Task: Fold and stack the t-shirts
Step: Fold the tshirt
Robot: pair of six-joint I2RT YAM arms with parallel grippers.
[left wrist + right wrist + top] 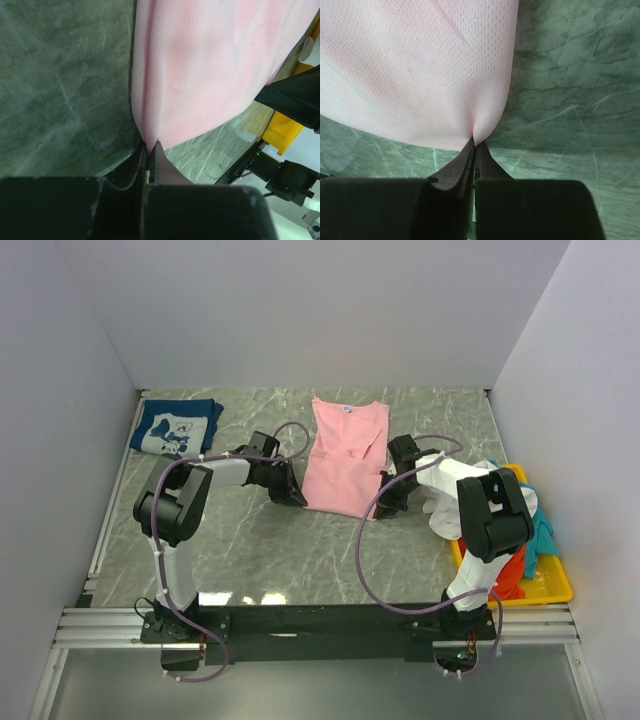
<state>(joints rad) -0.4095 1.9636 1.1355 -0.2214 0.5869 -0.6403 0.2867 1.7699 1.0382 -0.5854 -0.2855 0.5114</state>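
Left gripper (pixel 150 145): jaws pressed together, clamped on a pinch of the pink t-shirt (pixel 210 65) at its near-left hem corner. The cloth puckers into a fold right at the fingertips. Marble-patterned table (pixel 60 90) shows to the left of the cloth edge.

Right gripper (pixel 474 143): jaws likewise closed tight on the same pink t-shirt, at the near-right hem corner, with the fabric drawn to a point between the tips. Green-grey table surface lies to the right and below.

In the top view both arms reach inward from either side and the two grippers sit at the shirt's near edge, one per corner. The pink t-shirt lies around mid-table, toward the far side, collar at the far end and hem toward the arms. It looks narrow, with a sleeve or side flap folded in across the chest. Cannot tell whether the hem is lifted off the table or just touching it.

Navy t-shirt (pixel 177 427) with white print lies folded at the far-left corner, well apart from the pink one.

Yellow tray (pixel 556 587) sits at the right edge, near the right arm. Heaped in it are a white t-shirt (pixel 441 518), spilling over the tray's left side onto the table, an orange-red t-shirt (pixel 511 576) and a teal t-shirt (pixel 543 538), all crumpled together and partly hidden by the right arm.
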